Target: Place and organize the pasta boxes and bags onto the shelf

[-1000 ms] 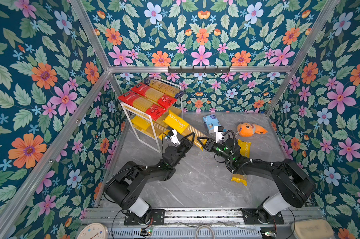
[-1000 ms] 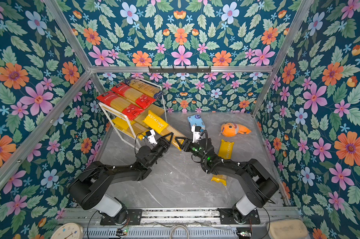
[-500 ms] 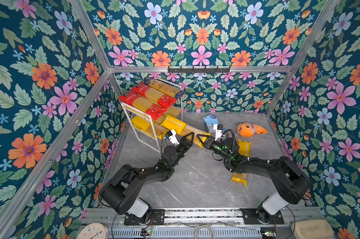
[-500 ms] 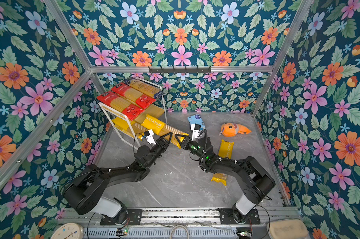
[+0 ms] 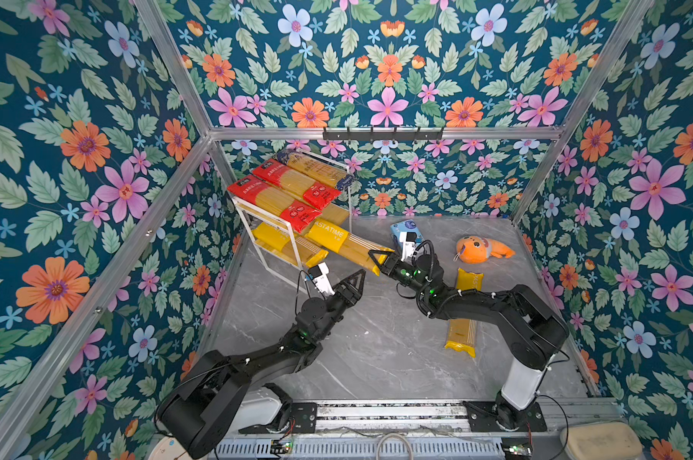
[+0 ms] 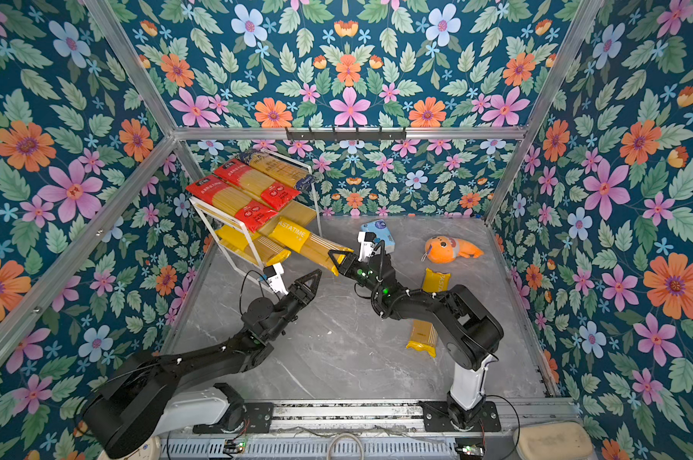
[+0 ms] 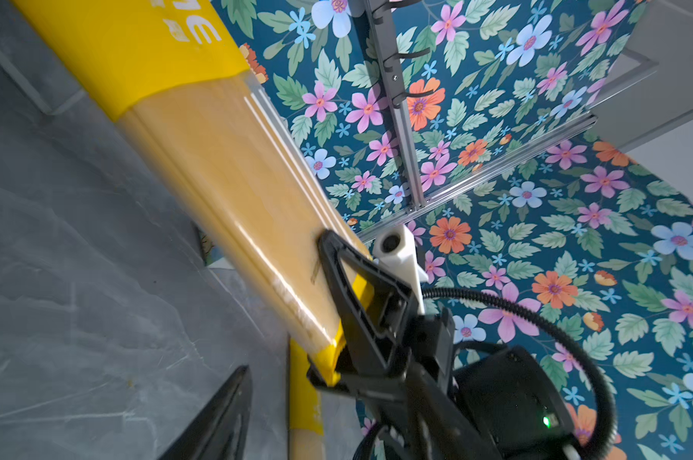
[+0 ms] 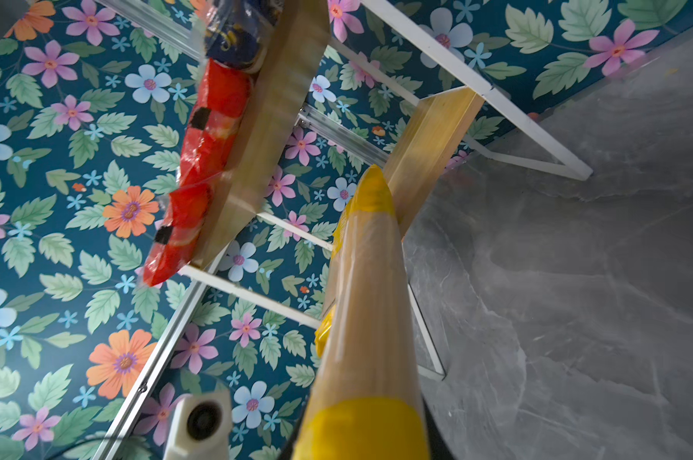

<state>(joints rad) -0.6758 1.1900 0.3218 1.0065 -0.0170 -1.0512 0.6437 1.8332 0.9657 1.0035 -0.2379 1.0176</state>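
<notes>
Pasta packs, top tier: two red packs [image 5: 285, 195] and a blue-and-gold pack [image 5: 317, 169] lie side by side on the upper board of the shelf [image 5: 349, 207], which stands at the back left of the table [image 5: 376, 350]; lower tier: a second yellow pack [image 5: 281, 241] lies on the lower board [image 8: 428, 147]; the held yellow pack [image 5: 348, 247] slants from that tier out over the table, its far end at the board's edge in the right wrist view, though whether it rests there cannot be told; its near end is clamped in the right gripper [image 5: 374, 261], whose fingers [image 7: 330, 259] are closed across the yellow end seal; the left gripper [image 5: 356, 278] sits just beside this pack without touching it, jaws parted and empty; a third yellow pack [image 5: 462, 326] lies flat on the table, partly under the right arm; a light-blue tissue pack [image 5: 402, 231] and an orange plush toy [image 5: 480, 249] lie near the back wall.
</notes>
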